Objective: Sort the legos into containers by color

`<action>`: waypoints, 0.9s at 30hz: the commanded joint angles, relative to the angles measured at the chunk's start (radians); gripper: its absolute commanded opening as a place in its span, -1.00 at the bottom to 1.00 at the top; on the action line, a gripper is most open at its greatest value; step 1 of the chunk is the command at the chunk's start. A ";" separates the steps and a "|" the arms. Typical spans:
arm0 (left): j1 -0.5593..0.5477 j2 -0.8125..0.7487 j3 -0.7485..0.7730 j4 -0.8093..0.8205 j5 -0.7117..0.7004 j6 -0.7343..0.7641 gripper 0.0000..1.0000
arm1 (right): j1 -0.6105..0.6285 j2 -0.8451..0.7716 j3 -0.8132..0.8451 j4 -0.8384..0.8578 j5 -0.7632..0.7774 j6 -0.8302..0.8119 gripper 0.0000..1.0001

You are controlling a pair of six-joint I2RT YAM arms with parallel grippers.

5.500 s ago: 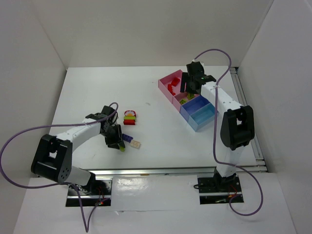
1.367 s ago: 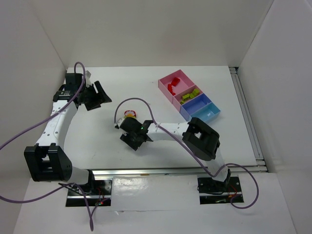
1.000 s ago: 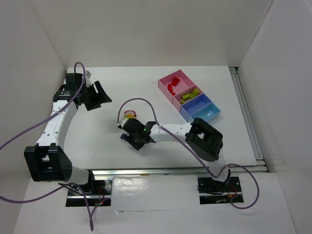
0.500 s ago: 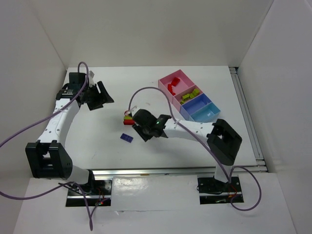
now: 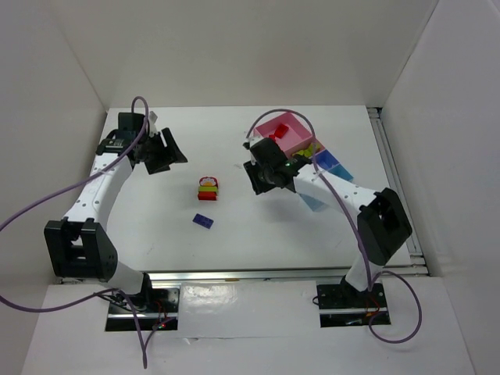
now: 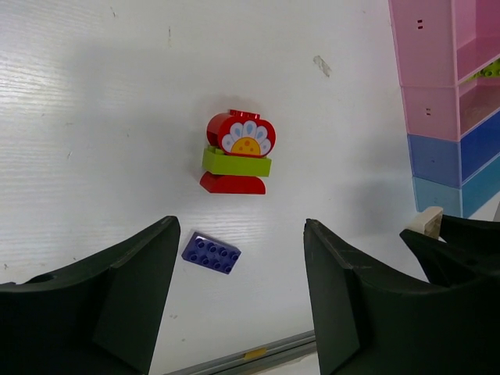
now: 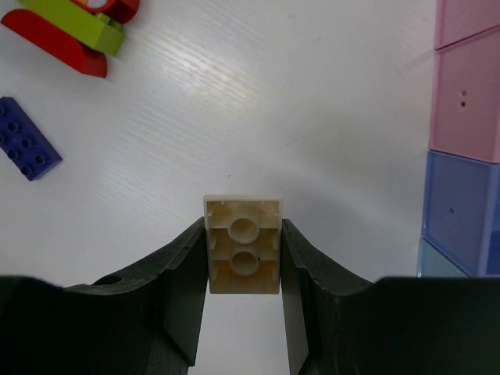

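- Top view: the right end effector [image 5: 264,170] is seen at centre right, just below and left of the containers [image 5: 294,123]. Their row runs from upper left to lower right and is partly covered by the arm. Its load is hidden here. The left end effector [image 5: 169,153] is held open and empty at upper left, well apart from the row, so the right arm is judged nearer.
- Left wrist view: the stack [image 6: 238,152] and purple brick [image 6: 211,252] are framed by open jaws, and nothing is held.
- Right wrist view: the beige brick [image 7: 243,254] is clamped between the fingers, its long axis running up the frame. The containers lie at the right edge, so a rightward move toward the blue boxes is probably called for.
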 commanded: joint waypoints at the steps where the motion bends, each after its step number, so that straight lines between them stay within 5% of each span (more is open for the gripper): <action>1: -0.007 0.010 0.047 0.020 -0.004 -0.010 0.50 | -0.050 -0.030 0.068 -0.044 -0.007 0.046 -0.27; 5: -0.007 0.030 0.067 0.020 0.005 -0.010 0.50 | -0.166 -0.128 -0.029 0.000 0.041 0.068 -0.27; 15: -0.034 0.061 0.077 0.029 0.014 -0.001 0.50 | -0.398 -0.041 0.005 -0.044 0.182 0.204 -0.25; 27: -0.062 0.061 0.057 0.020 -0.007 -0.001 0.53 | -0.491 0.050 0.036 0.013 0.185 0.213 -0.13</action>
